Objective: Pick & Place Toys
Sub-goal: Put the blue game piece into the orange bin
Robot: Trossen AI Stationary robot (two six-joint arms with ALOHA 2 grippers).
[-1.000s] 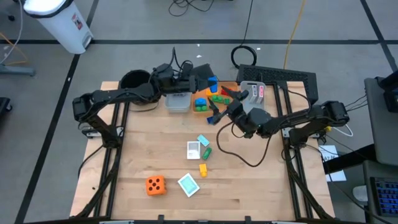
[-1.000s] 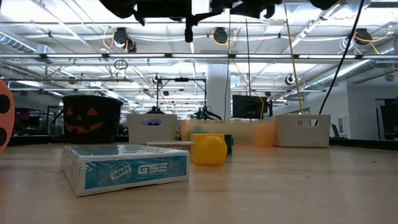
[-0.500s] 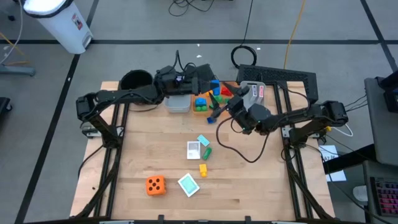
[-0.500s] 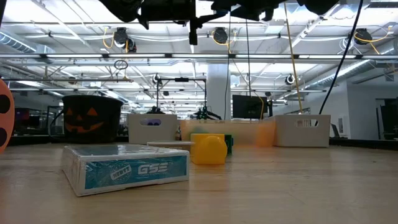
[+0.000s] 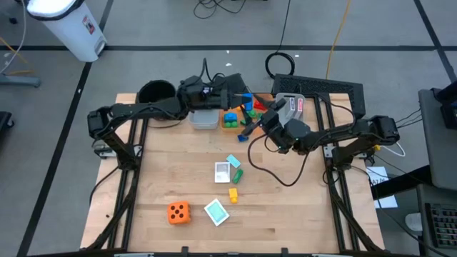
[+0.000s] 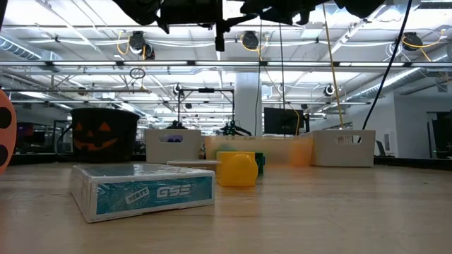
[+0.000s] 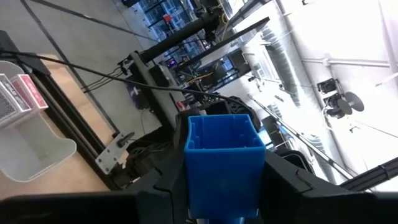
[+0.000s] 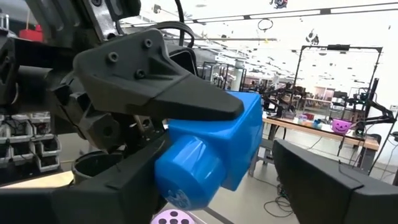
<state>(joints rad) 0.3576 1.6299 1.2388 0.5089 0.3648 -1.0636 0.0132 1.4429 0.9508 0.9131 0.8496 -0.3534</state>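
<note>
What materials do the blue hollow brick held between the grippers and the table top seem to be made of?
The blue hollow brick looks like moulded plastic, smooth and slightly glossy: uniform colour, thin ribbed walls, a rounded stud with soft highlights in the right wrist view. The table top seems to be pale wood, matt: parallel planks with visible grain, though a wood-look laminate is possible.

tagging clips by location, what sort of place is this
Most likely a robotics lab or open workshop hall. Past the wooden table the low view shows a high ceiling of exposed trusses with strip lights, and the right wrist view shows more workbenches farther off.
</note>
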